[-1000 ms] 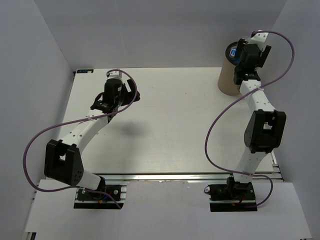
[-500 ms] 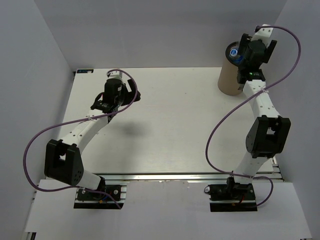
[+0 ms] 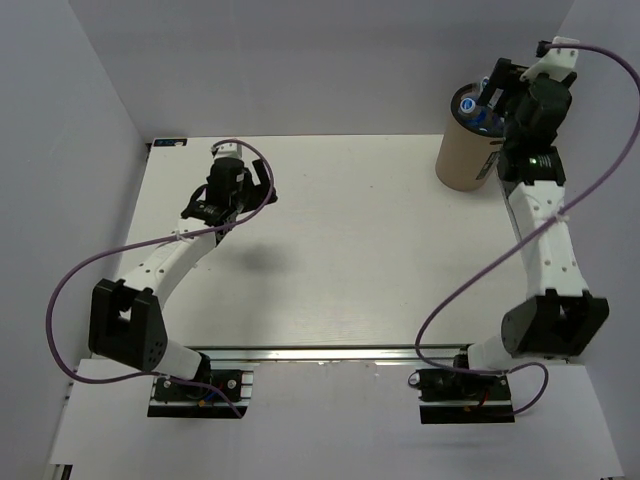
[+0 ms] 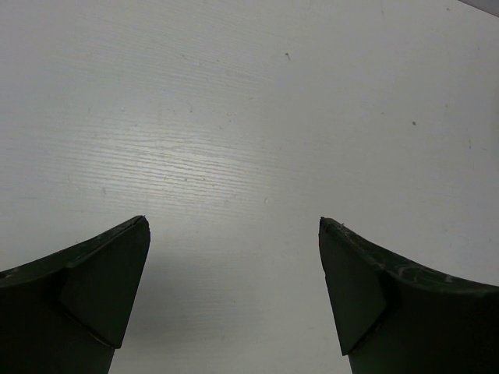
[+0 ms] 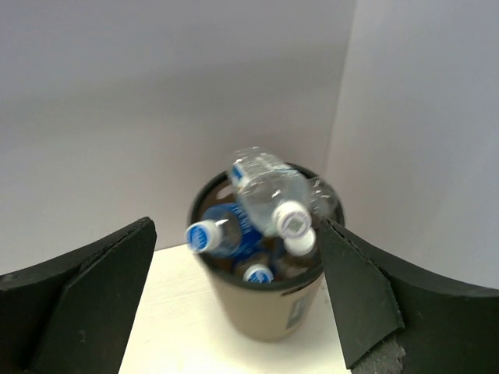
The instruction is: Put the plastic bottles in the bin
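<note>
bin [image 3: 460, 162] rim part-hidden by right arm [image 3: 542, 218], bottles [image 5: 263, 189] blurred

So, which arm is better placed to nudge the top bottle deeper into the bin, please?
Right, probably: the right claw hangs open by the bin, facing the top bottle; the left claw is far across the table.

White table [image 3: 360, 250], faint grain lines across surface, few tiny dark specks. Pale grey-lilac walls on three sides: back wall [image 3: 300, 60], left wall [image 3: 60, 200], right wall [image 3: 610, 300], all plain, meeting in bare corners. Metal rail [image 3: 340, 355] along near edge of table; white board [image 3: 330, 430] below it. Light soft, even, from above; blurred grey shadow [image 3: 262, 262] on left part of table.
</note>
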`<state>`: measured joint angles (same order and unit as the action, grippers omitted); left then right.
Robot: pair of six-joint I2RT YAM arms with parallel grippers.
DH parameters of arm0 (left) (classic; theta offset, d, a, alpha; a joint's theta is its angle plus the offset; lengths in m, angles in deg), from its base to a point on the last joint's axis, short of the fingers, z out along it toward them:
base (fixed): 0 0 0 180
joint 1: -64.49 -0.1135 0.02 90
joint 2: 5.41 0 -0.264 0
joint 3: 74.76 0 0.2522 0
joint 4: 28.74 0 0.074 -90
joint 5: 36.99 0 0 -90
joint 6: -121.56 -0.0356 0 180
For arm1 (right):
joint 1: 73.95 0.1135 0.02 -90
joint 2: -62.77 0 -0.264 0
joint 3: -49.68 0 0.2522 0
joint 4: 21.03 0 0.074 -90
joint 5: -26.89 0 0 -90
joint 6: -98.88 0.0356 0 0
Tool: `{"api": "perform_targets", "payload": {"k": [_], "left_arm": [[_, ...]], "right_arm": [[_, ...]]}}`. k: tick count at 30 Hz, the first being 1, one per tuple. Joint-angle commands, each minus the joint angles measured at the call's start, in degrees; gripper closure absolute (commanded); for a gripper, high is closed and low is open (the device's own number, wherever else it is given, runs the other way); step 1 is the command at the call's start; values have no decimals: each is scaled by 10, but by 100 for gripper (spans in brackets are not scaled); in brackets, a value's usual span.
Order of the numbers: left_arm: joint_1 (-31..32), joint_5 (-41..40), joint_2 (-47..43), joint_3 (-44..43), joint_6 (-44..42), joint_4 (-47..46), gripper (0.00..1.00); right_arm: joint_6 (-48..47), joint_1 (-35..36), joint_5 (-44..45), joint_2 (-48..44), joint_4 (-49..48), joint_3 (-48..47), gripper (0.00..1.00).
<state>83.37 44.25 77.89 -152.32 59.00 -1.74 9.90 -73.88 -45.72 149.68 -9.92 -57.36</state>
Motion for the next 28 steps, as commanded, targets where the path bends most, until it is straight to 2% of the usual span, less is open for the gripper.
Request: {"api": "perform_targets", "payload": {"k": [1, 3, 4, 9, 14, 18, 28], "left_arm": [[-2, -56, -54, -19, 7, 26, 2], [-2, -79, -66, -5, 19, 37, 2], [-2, -85, -71, 0, 24, 43, 2], [-2, -139, -115, 47, 101, 96, 2], [-2, -183, -163, 96, 154, 139, 2], [-2, -219, -226, 116, 190, 157, 2], [-2, -210, -273, 130, 205, 173, 2]], "right_arm": [[73, -2, -74, -81, 85, 37, 11], [119, -2, -115, -142, 93, 95, 11], [131, -2, -129, -167, 86, 168, 11], [200, -2, -194, -321, 68, 367, 11], [271, -2, -177, -438, 63, 547, 11], [284, -2, -152, -472, 58, 614, 11], [260, -2, -104, -493, 69, 624, 11]]}}
